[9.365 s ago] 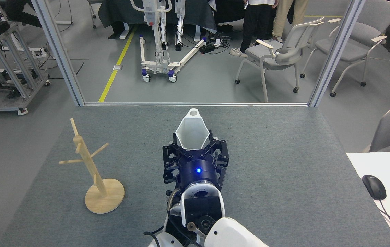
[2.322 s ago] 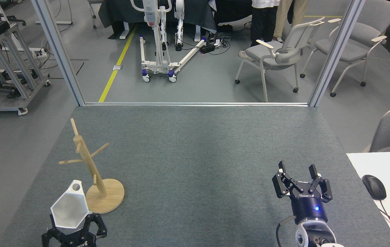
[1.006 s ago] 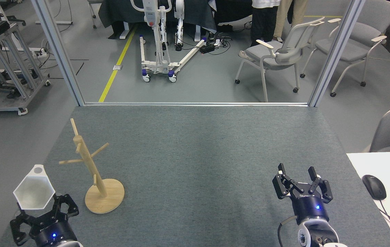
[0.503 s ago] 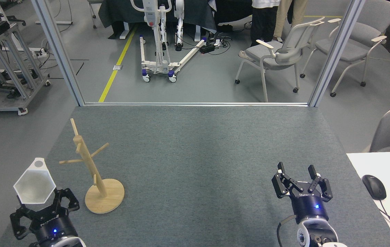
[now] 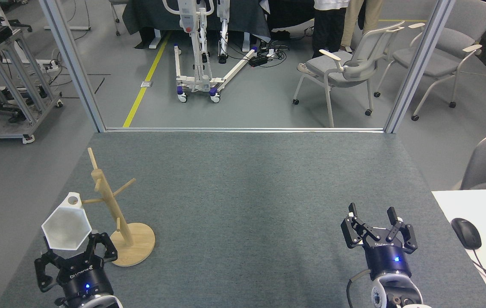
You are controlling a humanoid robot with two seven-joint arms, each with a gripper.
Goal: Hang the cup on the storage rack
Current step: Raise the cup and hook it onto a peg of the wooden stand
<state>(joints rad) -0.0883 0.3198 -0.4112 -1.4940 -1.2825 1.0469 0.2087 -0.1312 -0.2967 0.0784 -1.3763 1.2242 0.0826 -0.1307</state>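
Cup (image 5: pixel 66 229) now nearer rack (image 5: pixel 114 214)

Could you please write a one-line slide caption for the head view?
Left claw holds the white faceted cup, tab hole beside a peg of the wooden mug tree; right claw open and empty.

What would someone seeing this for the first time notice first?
Most striking is the white cup held up by the left gripper at the near left, its pierced tab right at the tip of a peg of the wooden storage rack. The right gripper hangs open and empty at the near right over the grey table. Beyond the table stand grey chairs.
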